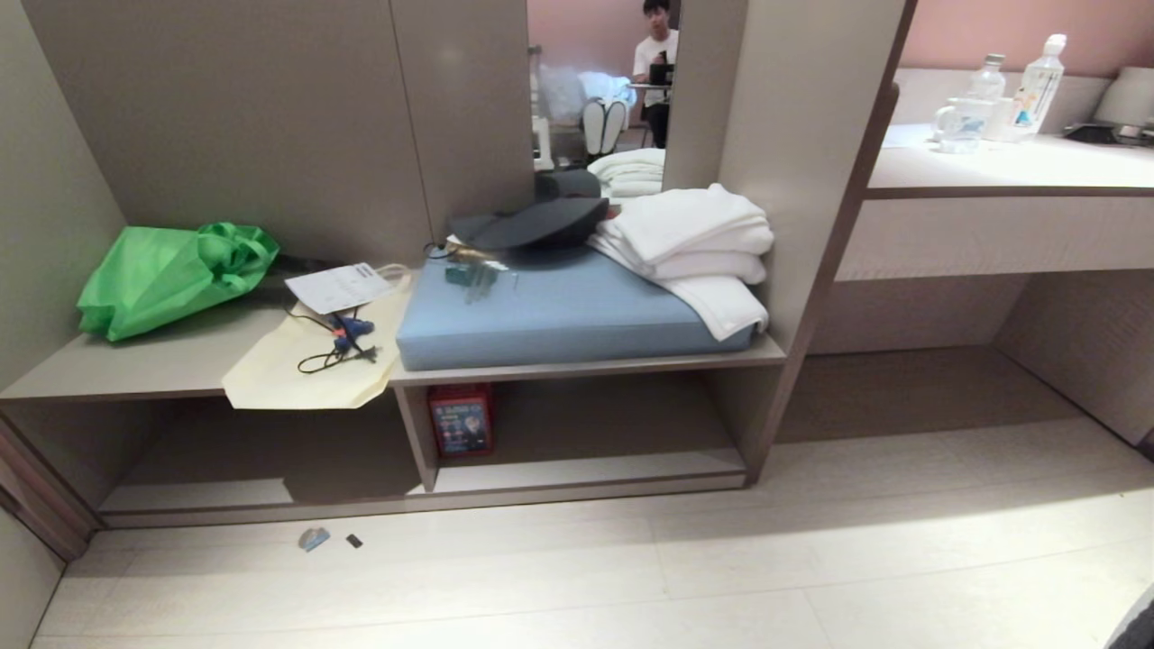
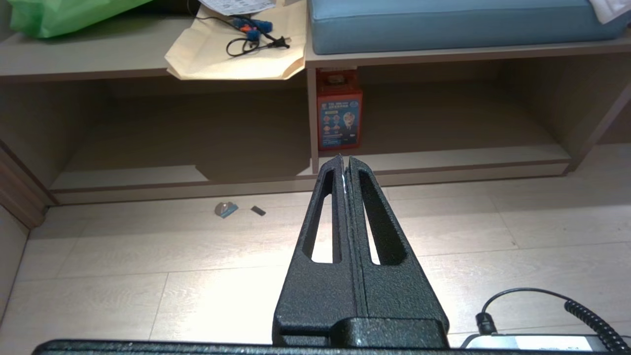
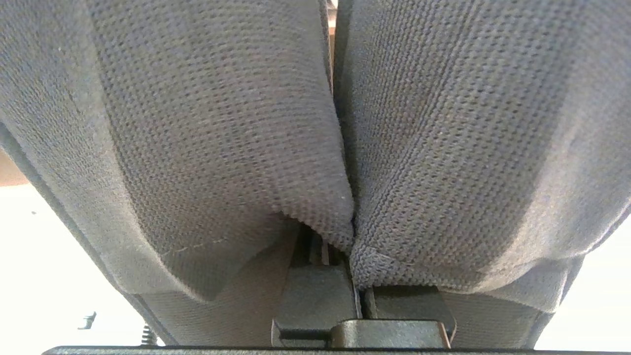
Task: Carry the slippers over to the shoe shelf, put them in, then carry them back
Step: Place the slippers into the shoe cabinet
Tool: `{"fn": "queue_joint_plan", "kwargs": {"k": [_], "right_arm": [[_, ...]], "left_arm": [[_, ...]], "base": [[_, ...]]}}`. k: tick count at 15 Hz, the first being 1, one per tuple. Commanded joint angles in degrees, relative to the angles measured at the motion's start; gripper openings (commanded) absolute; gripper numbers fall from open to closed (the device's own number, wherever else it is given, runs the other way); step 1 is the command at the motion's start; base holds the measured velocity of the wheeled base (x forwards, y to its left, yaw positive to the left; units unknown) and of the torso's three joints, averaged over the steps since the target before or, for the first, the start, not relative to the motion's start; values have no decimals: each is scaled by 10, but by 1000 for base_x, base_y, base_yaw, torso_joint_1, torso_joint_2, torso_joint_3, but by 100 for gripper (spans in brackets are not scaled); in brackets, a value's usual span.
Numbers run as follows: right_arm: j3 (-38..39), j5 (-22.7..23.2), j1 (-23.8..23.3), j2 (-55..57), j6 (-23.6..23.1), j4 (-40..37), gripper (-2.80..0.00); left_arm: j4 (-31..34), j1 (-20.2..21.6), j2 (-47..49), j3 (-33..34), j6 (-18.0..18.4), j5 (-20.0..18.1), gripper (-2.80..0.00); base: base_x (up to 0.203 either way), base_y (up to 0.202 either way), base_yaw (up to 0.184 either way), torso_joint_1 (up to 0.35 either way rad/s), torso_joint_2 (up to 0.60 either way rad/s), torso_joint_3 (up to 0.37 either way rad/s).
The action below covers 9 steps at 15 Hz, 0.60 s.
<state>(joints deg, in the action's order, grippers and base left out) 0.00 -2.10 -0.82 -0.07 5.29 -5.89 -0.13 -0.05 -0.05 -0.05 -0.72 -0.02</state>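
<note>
The slippers hang in my right gripper (image 3: 357,301), which is shut on them. Their blue-grey knit bands fill the right wrist view, one slipper (image 3: 212,123) pressed against the other (image 3: 468,123), and they hide the fingertips. The shoe shelf (image 1: 586,469) is the low cubby right of the divider, under the blue cushion. Its pale base board (image 2: 443,158) is bare but for a red box. My left gripper (image 2: 345,160) is shut and empty, and it hangs over the floor in front of the divider. The slippers show in the mirror in the head view.
A red box (image 1: 461,419) stands in the shoe shelf's left corner. On the bench lie a green bag (image 1: 171,275), a cream tote (image 1: 315,361) with a cable, a blue cushion (image 1: 550,311), towels (image 1: 694,243) and a dark cap (image 1: 532,225). Two small scraps (image 1: 314,539) lie on the floor. A desk (image 1: 992,167) stands at the right.
</note>
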Motion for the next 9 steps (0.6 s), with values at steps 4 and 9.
{"fn": "queue_joint_plan", "kwargs": {"k": [4, 9], "right_arm": [[0, 0, 0, -1, 12, -1, -280], [0, 0, 0, -1, 11, -1, -280]], "left_arm": [[0, -1, 0, 0, -1, 0, -280], [0, 0, 0, 0, -1, 0, -280]], "base": [[0, 0, 0, 0, 0, 0], [0, 0, 0, 0, 0, 0]]}}
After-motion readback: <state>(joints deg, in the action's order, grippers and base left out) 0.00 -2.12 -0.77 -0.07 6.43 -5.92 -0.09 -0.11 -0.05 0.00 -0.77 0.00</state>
